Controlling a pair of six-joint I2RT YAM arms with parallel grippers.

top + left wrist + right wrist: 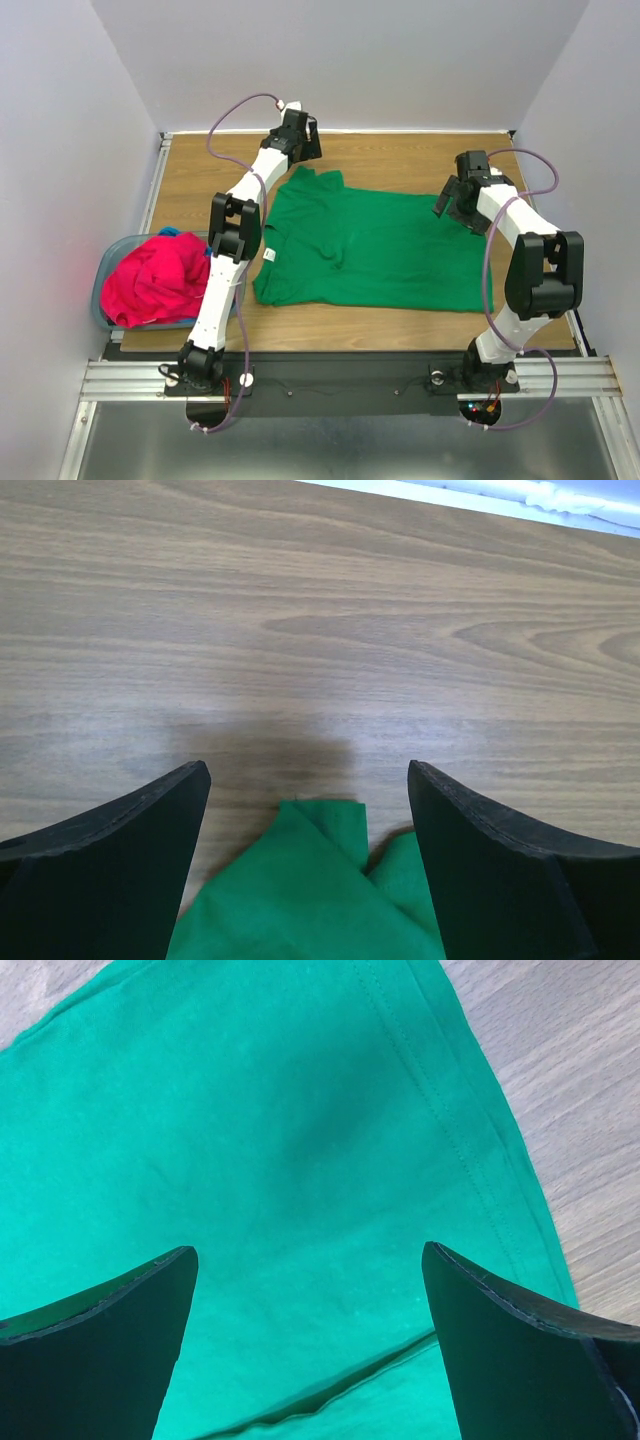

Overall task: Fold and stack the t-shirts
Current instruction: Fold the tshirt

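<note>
The green t-shirt (pixel 365 245) lies spread flat in the middle of the wooden table, neck to the left. My left gripper (pixel 305 150) is open just above its far left sleeve; in the left wrist view the sleeve tip (pixel 320 880) sits between the fingers (pixel 500 870). My right gripper (pixel 452 200) is open over the shirt's far right hem corner; the right wrist view shows green cloth (pixel 300 1160) with a folded edge between the fingers (pixel 100 1350). The pink-red t-shirt (pixel 155 280) lies bunched in the basket, with a bit of the blue t-shirt (pixel 170 231) behind it.
The grey-blue plastic basket (pixel 103 290) stands at the table's left edge beside the left arm. White walls enclose the table on three sides. Bare wood (pixel 400 150) lies behind the shirt and along its front edge.
</note>
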